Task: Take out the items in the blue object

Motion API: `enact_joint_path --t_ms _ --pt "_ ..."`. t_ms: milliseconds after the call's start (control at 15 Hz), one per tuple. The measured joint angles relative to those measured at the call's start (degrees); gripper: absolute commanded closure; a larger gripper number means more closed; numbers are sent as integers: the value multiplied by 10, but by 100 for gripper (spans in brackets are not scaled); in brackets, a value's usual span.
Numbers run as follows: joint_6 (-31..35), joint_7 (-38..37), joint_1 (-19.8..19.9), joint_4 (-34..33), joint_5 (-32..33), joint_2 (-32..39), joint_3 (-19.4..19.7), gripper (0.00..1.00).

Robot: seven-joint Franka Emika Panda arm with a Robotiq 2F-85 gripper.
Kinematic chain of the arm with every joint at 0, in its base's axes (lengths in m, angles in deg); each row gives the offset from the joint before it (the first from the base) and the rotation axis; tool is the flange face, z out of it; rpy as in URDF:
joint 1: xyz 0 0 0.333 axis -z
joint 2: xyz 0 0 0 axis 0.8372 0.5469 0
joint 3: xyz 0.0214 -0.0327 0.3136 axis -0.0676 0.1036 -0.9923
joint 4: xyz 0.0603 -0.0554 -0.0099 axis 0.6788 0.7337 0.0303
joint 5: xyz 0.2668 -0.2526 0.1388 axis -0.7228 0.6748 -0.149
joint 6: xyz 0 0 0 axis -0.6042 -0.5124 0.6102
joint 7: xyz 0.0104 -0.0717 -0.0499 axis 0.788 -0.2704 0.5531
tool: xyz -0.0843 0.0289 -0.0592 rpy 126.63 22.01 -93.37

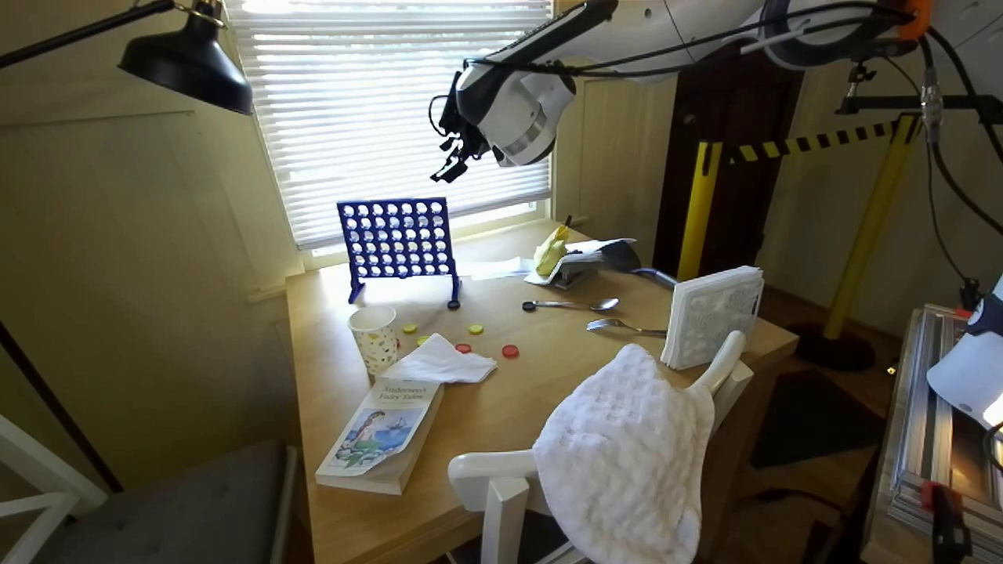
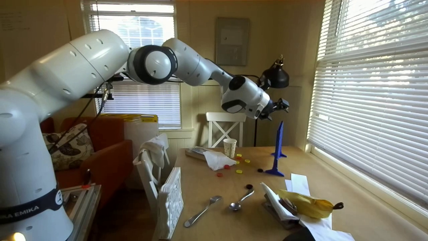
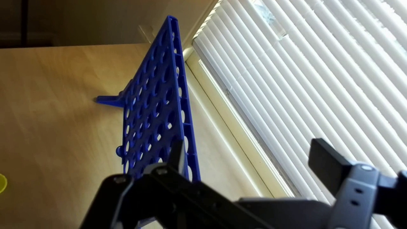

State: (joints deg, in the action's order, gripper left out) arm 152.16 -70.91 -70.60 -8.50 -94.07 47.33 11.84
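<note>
Gripper (image 3: 249, 159) spread wide; blue grid (image 3: 161, 103) standing on table (image 3: 57, 133).

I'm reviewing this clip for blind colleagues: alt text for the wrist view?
A blue game grid with round holes stands upright on a wooden table, near white window blinds. An open black gripper crosses the bottom, partly hiding the grid; part of a yellow disc shows at left.

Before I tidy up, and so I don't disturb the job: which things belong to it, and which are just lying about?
Belong to the job:
blue game grid
yellow discs, red discs, dark discs, presumably its items

Just lying about:
speckled cup
fairy-tale book
white napkin
spoon
fork
</note>
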Motion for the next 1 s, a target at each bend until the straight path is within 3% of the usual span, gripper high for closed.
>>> enact_joint_path --t_ms 467,1000 --pt "3 -5 -6 6 0 -9 7 0" --pt "-36 -1 -85 163 2 -144 14 0"
